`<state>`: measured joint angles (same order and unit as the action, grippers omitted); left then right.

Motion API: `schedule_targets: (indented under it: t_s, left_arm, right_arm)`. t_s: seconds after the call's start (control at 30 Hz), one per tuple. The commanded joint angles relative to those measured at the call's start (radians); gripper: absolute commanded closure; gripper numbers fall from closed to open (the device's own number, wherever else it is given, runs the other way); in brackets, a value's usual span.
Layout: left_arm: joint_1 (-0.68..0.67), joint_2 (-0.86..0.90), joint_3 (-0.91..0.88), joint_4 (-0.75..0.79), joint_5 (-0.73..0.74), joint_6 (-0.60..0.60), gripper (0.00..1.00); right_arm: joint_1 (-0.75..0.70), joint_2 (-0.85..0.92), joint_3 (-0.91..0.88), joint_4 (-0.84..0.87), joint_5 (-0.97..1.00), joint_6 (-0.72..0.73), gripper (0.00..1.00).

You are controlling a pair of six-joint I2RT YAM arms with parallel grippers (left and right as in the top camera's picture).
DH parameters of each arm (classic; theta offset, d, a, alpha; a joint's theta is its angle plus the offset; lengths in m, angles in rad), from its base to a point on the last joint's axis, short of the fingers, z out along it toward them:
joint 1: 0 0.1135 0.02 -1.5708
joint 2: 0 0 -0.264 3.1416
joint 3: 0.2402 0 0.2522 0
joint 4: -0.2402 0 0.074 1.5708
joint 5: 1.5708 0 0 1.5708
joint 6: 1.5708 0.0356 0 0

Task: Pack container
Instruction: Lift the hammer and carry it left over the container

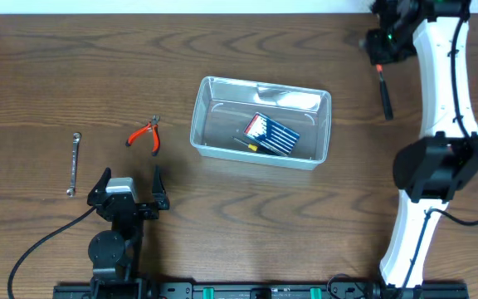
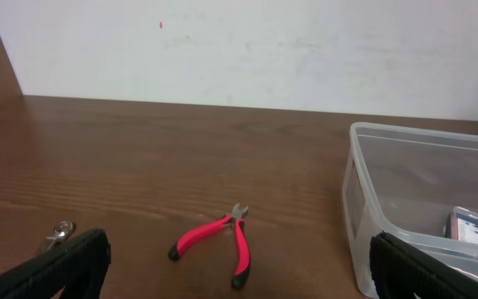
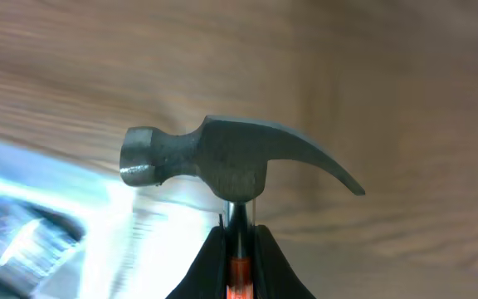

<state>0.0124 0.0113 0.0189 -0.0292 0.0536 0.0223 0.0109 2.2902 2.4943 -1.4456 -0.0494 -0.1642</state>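
Observation:
The clear container (image 1: 199, 116) stands mid-table with a small blue screwdriver case (image 1: 272, 134) lying in it. At the far right my right gripper (image 1: 379, 60) is shut on a hammer (image 1: 385, 95), to the right of the container and apart from it. In the right wrist view the grey hammer head (image 3: 222, 162) sticks out past the closed gripper (image 3: 239, 237), and the container (image 3: 48, 232) is a blur at lower left. My left gripper (image 1: 131, 178) stands open near the front left, holding nothing. The left wrist view shows that gripper (image 2: 239, 278) wide open, with the container wall (image 2: 363, 191) to its right.
Red-handled pliers (image 1: 146, 134) lie left of the container, just ahead of the left gripper; in the left wrist view the pliers (image 2: 218, 237) sit between the fingers' line of sight. A small silver wrench (image 1: 73, 164) lies further left, and its end (image 2: 58, 232) shows by the left finger.

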Motion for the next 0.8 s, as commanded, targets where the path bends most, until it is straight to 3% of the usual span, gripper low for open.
schedule_targets:
  t_s: [0.0, 0.43, 0.77]
  left_arm:
    - [0.003, -0.005, -0.015, -0.038, 0.006, -0.006, 0.02]
    - [0.003, -0.005, -0.015, -0.038, 0.006, -0.006, 0.02]
    - [0.003, -0.005, -0.015, -0.038, 0.006, -0.006, 0.02]
  right_arm:
    - [0.087, -0.007, 0.107, -0.042, -0.042, -0.100, 0.99]
    - [0.394, -0.007, 0.195, -0.066, -0.055, -0.349, 0.99]
    - [0.467, -0.007, 0.193, -0.105, -0.067, -0.377, 0.99]
